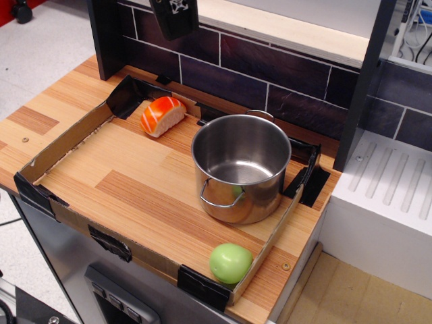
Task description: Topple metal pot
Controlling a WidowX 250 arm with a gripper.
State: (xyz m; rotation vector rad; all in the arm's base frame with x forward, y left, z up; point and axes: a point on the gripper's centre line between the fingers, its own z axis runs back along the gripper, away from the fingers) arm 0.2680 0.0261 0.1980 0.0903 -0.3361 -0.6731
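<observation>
Metal pot (241, 167) is found upright — untoppled — inside cardboard-walled tray (64, 138). Gripper (174, 17) is parked overhead; jaw opening cannot be told.

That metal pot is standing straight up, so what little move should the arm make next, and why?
Probably descend toward the metal pot. The pot stands upright and untouched inside the cardboard-walled tray, while the end effector hangs high at the back, well apart from it. It likely needs to reach the rim before it can tip anything.

One cam, high front-left, angled down at wooden counter (135, 182), mid-range
</observation>
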